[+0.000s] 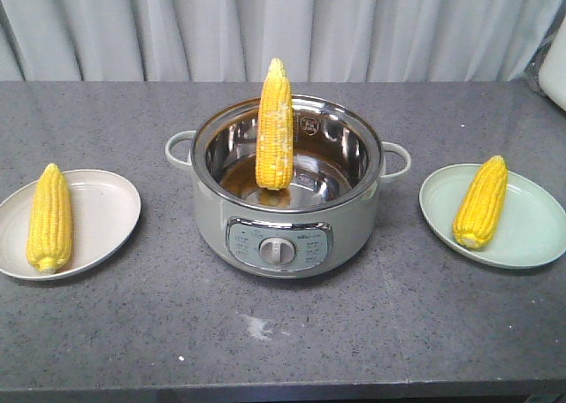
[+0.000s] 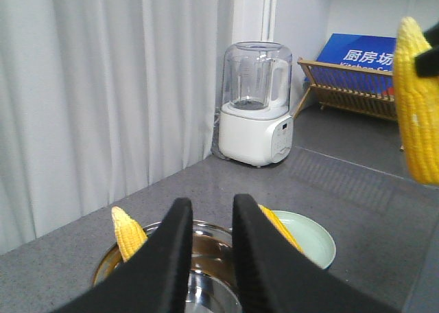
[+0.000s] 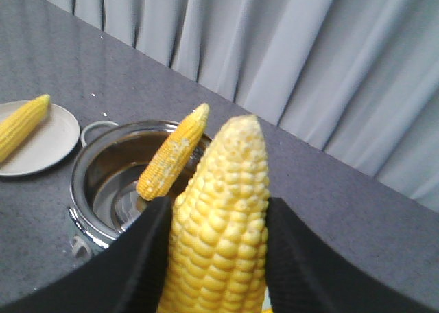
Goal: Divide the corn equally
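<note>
Right end effector (image 3: 218, 204) is clenched on the held cob (image 3: 230, 162). Its black fingers (image 3: 154, 248) press both sides, and the cob's pointed tip stands above them, up in the air. Left end effector (image 2: 212, 203) is released: its jaws stand a narrow gap apart with nothing between them, held up short of the electric pot (image 1: 283, 217).

The pot sits mid-tabletop (image 1: 265, 332) with its control dial facing the front camera. Inside it the patchy cob (image 1: 275, 129) stands nearly upright, base on the steel bottom and tip leaning at the far rim, with whitish patches along one side.

On the robot's left, the beige plate (image 1: 106, 209) carries the left cob (image 1: 49, 217) lying lengthwise. On the right, the pale green plate (image 1: 531, 231) carries the right cob (image 1: 482, 200), tip pointing away.

A white blender (image 2: 255, 103) and a wooden dish rack (image 2: 346, 86) stand far off by the wall.
</note>
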Motion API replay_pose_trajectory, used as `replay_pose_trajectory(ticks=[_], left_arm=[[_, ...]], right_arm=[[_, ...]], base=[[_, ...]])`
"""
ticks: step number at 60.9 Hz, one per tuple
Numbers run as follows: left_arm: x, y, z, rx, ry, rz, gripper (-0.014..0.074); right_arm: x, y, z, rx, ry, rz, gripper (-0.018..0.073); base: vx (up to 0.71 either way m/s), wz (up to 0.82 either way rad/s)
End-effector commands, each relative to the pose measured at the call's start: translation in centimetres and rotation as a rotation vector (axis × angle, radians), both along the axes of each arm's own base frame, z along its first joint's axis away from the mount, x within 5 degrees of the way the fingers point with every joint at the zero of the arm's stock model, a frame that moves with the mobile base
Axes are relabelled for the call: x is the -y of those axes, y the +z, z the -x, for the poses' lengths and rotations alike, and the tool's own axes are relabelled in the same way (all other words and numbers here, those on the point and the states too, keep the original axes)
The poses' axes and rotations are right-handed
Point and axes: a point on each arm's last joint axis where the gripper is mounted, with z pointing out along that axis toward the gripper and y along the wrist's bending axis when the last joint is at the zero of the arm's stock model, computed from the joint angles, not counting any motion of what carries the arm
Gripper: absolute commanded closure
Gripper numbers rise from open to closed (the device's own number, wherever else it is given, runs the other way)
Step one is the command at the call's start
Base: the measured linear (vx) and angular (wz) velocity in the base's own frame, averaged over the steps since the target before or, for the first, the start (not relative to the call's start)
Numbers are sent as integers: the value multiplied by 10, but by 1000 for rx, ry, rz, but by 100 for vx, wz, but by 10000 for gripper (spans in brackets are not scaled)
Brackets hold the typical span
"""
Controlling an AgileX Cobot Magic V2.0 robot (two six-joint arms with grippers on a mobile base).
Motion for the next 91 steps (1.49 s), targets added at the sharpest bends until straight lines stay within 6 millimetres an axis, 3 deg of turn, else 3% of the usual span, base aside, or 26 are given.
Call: replay_pose_trajectory(ticks=[1,24,65,80,91], left_arm=[[-1,17,2,65,31,89,451],[-3,22,2,91,52,155,451],[1,33,8,121,-50,298,451],[-6,60,21,304,-153,570,451],[-13,71,27,462,-140,649,451]], right_arm=[[6,3,16,119,-70,0,563],[6,-18,50,43,-46,30,563],[6,-20,52,17,-36,38,561],[6,-20,52,17,-36,37,562],[6,-20,52,17,-36,37,561]], base=[[0,0],[0,0],[0,0],[0,0],[0,0]])
